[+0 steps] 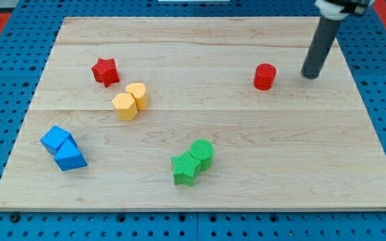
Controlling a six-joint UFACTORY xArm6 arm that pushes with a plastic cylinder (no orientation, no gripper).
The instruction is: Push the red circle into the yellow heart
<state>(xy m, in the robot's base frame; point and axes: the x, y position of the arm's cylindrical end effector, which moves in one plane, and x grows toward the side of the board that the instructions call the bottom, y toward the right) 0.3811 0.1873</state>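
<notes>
The red circle [265, 77], a short cylinder, stands on the wooden board toward the view's upper right. My tip [309, 75] rests on the board a little to the right of it, with a gap between them. The yellow heart [138, 95] sits left of centre, far to the left of the red circle and a touch lower. It touches a yellow hexagon [124, 106] at its lower left.
A red star [105, 71] lies up and left of the yellow pair. Two blue blocks [63, 148] touch each other at the lower left. A green star [185, 168] and a green circle [202, 153] touch at the bottom centre. The board's right edge [370, 114] runs close to my tip.
</notes>
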